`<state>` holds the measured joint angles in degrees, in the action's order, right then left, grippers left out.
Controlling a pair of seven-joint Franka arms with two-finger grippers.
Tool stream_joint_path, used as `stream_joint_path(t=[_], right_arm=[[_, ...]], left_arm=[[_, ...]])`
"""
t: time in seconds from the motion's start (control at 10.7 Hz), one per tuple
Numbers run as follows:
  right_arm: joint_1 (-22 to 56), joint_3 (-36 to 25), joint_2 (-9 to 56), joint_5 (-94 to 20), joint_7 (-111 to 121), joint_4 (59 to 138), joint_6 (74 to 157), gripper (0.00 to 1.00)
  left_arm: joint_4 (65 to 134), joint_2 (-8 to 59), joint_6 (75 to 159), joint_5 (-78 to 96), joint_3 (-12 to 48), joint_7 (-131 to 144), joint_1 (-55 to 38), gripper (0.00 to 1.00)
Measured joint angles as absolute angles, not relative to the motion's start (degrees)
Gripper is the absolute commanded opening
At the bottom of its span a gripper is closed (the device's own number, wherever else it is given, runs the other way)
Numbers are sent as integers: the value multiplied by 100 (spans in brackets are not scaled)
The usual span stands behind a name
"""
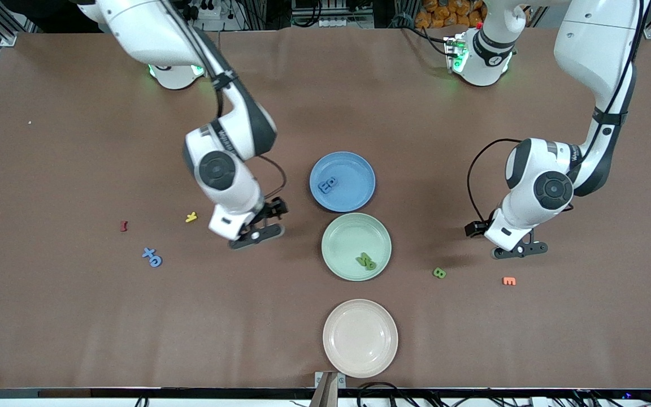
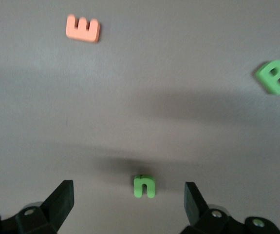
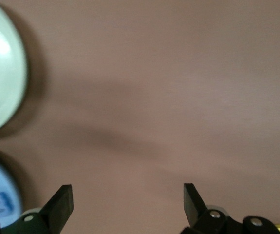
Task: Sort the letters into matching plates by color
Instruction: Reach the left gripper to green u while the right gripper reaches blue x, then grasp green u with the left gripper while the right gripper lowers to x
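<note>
The blue plate (image 1: 354,169) holds two blue letters (image 1: 326,184). The mint green plate (image 1: 348,232), nearer the front camera, holds two green letters (image 1: 366,260). Two more blue letters (image 1: 152,257) lie on the table toward the right arm's end. A green B (image 1: 439,273) lies toward the left arm's end and shows in the left wrist view (image 2: 275,76). My left gripper (image 1: 520,249) is open over a small green n (image 2: 144,186), which sits between its fingers (image 2: 128,192); the front view hides the n. My right gripper (image 1: 257,234) is open and empty (image 3: 127,190) over bare table beside the plates.
A beige-pink plate (image 1: 360,337) lies nearest the front camera. An orange E (image 1: 508,281) lies near the left gripper and shows in the left wrist view (image 2: 83,28). A yellow letter (image 1: 191,217) and a dark red letter (image 1: 124,226) lie toward the right arm's end.
</note>
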<state>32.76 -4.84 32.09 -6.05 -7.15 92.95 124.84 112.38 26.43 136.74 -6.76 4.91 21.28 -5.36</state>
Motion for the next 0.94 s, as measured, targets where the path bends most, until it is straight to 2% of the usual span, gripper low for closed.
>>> stream_joint_path(t=[0.66, 0.94], right_arm=[[1589, -562, 3092, -618, 1893, 9562, 12481, 100], [1162, -564, 2940, -607, 2044, 10263, 13241, 100]], left_arm=[[11684, 2643, 14333, -671, 508, 2362, -441, 100], [11979, 2648, 14865, -406, 554, 2400, -443, 100]])
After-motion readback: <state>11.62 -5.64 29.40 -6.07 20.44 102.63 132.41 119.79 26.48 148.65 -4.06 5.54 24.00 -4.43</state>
